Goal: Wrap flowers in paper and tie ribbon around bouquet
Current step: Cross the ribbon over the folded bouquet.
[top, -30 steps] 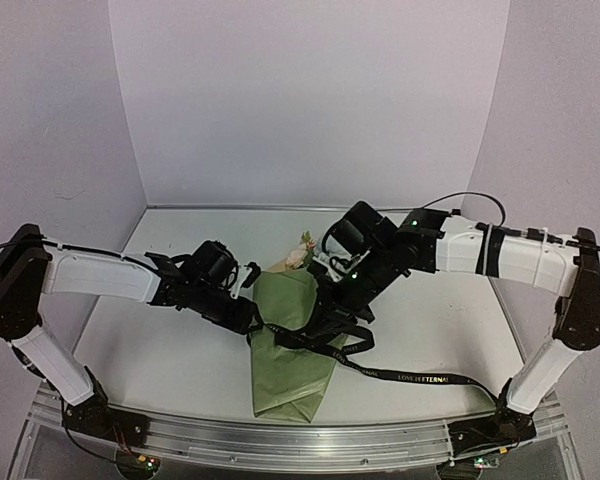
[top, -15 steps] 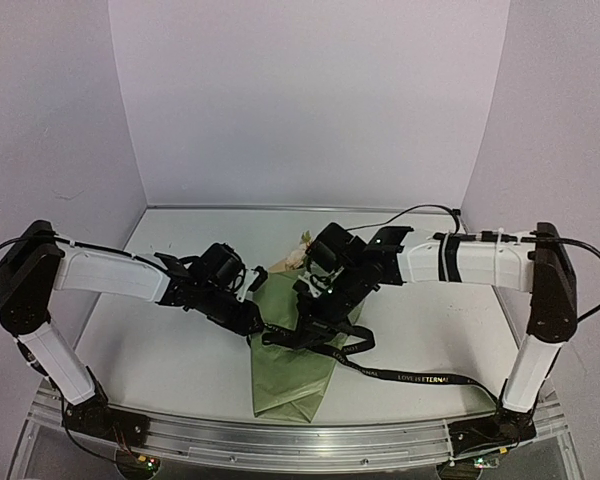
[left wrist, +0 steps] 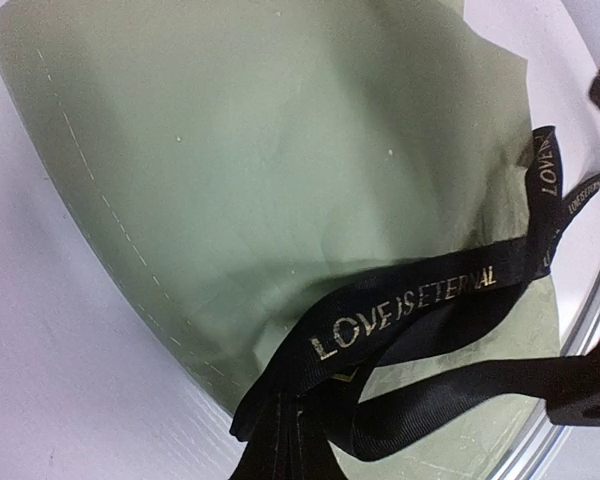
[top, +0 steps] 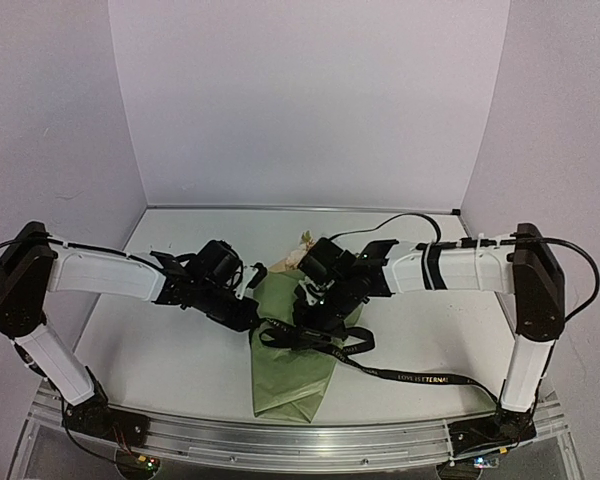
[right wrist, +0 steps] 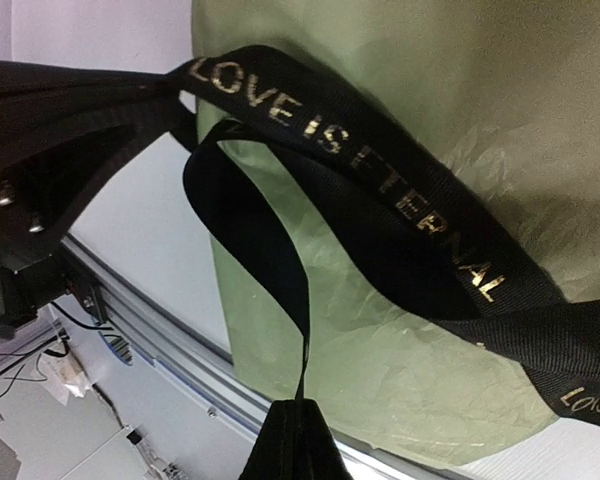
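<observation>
Ribbon (right wrist: 380,180) sits pinched in left tool (top: 254,322) and right tool (top: 302,323); uneven pulling could slide it off the paper (top: 290,385).

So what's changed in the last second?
The right gripper moved left, further over the bouquet, as its arm folded in. The left gripper closed on the ribbon. The right gripper's hold on the ribbon and the bouquet's position stayed the same.

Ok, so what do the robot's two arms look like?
Both the left arm and right arm have white shells, black joints and thin black cables. The right forearm wears a black band. The left end effector and right end effector are black.
</observation>
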